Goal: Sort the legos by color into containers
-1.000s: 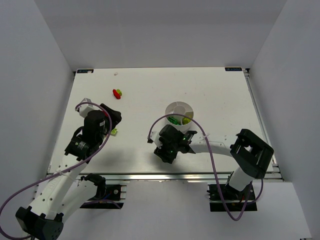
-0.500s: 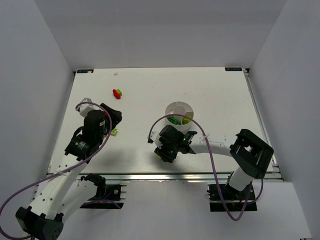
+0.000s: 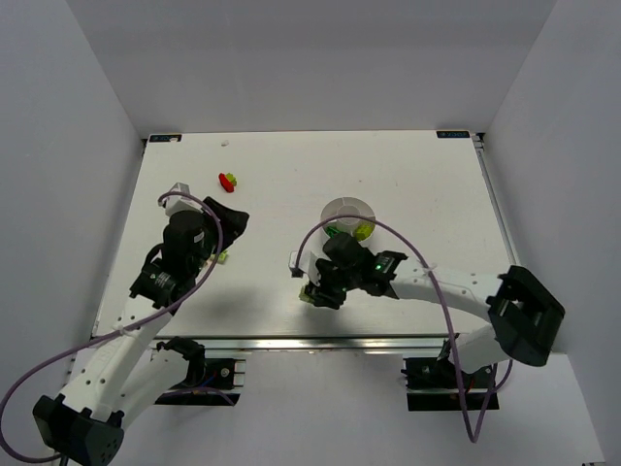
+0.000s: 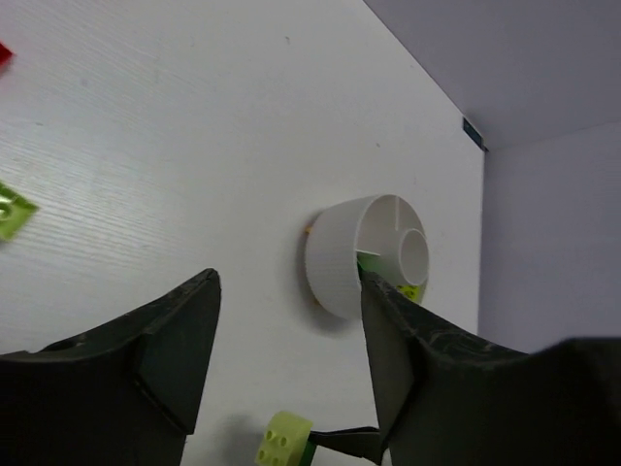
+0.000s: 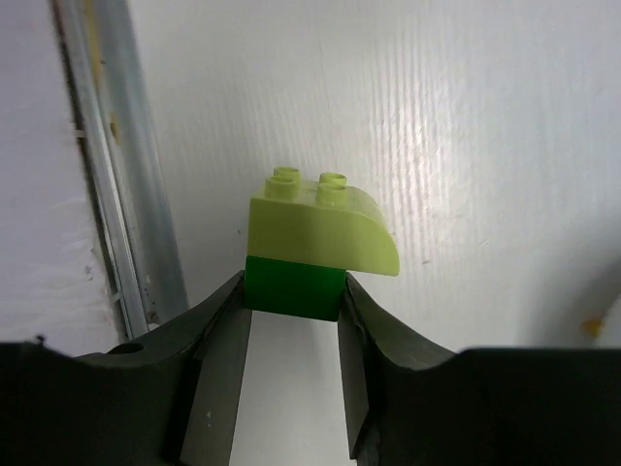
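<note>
Lime brick [image 5: 325,228] rides a dark green brick [image 5: 291,282] clamped in the right gripper [image 5: 293,303] near the dish [image 3: 340,206]; left gripper [image 4: 289,291] gapes empty; next, probably bring the grippers together so the left can pull the lime brick off.

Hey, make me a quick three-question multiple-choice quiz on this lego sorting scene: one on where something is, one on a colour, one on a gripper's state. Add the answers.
1. Where is the red lego?
A) on the table, left of the divided dish
B) inside the dish
C) held by an arm

2. The right gripper's jaws clamp directly on:
A) a red brick
B) the green brick
C) an orange brick

3. The left gripper is:
A) shut on a lego
B) out of view
C) open and empty

Answers:
1 A: the top view shows it lying apart from the dish.
2 B: the right wrist view shows the lime curved brick stacked above the clamped one.
3 C: nothing sits between its spread jaws.
</note>
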